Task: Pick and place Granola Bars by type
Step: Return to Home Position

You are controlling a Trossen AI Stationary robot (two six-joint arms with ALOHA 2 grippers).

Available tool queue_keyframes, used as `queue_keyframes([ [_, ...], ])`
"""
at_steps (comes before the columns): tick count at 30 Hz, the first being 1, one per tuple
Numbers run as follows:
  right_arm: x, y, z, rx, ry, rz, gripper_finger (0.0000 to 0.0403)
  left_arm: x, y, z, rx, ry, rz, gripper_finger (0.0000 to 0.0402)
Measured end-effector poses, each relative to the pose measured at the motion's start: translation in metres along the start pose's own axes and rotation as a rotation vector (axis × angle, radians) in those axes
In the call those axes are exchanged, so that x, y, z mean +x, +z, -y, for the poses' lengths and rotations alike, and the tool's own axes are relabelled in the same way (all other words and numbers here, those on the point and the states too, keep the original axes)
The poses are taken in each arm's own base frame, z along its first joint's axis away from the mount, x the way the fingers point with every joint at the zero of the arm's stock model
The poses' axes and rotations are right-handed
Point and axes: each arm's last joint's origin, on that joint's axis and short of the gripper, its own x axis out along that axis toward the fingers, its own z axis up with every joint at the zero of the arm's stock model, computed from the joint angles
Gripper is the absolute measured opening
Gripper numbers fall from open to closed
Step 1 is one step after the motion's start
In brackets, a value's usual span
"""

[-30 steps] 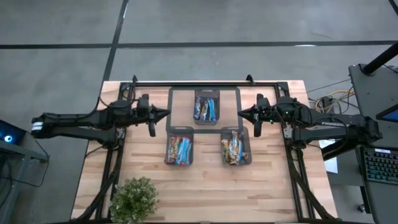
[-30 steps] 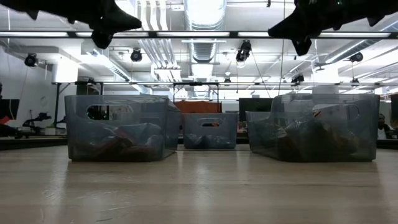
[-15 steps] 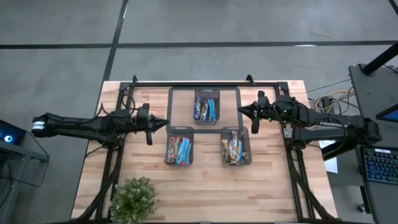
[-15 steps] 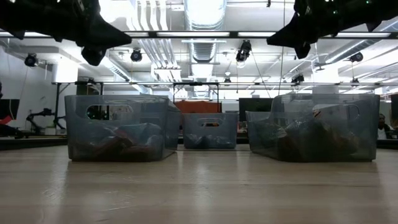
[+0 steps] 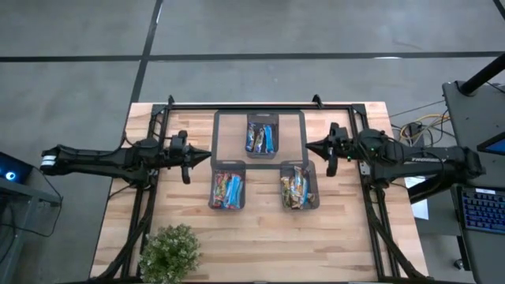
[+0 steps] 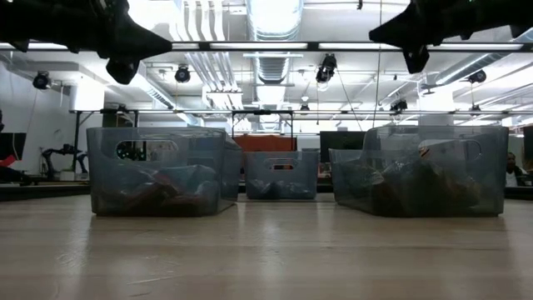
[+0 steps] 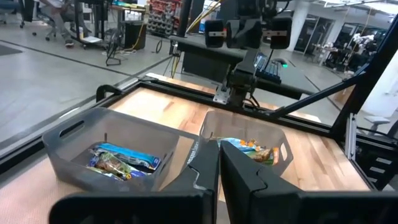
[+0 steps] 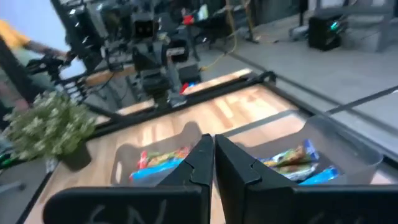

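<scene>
Fingers of my left gripper (image 7: 219,149) press flat together with nothing between them; those of my right gripper (image 8: 213,142) are pressed tight and empty too. From above, both grippers hang over the pale wooden table (image 5: 260,237), flanking three grey see-through plastic bins (image 5: 212,197). Small foil-wrapped granola bars (image 5: 226,190) lie inside: blue farthest, red-and-blue nearer on my left, gold nearer on my right. The table-level view shows only dim shapes through the walls.
</scene>
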Motion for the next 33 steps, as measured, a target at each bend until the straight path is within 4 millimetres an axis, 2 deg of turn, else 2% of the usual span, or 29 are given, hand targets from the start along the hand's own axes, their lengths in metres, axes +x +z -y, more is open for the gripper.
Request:
queue_keyframes([
  [8,-0.001,-0.016,-0.011,-0.105,0.021,0.023,0.0008,-0.002,0.0,0.0,0.026,-0.001,-0.001,0.0],
  [21,-0.018,-0.056,0.005,-0.058,0.049,0.13,0.0009,-0.012,-0.011,-0.002,0.05,-0.082,0.008,0.0],
  [33,-0.032,-0.068,0.011,-0.047,0.07,0.18,0.0009,-0.028,-0.016,-0.005,0.036,-0.112,0.088,0.0],
])
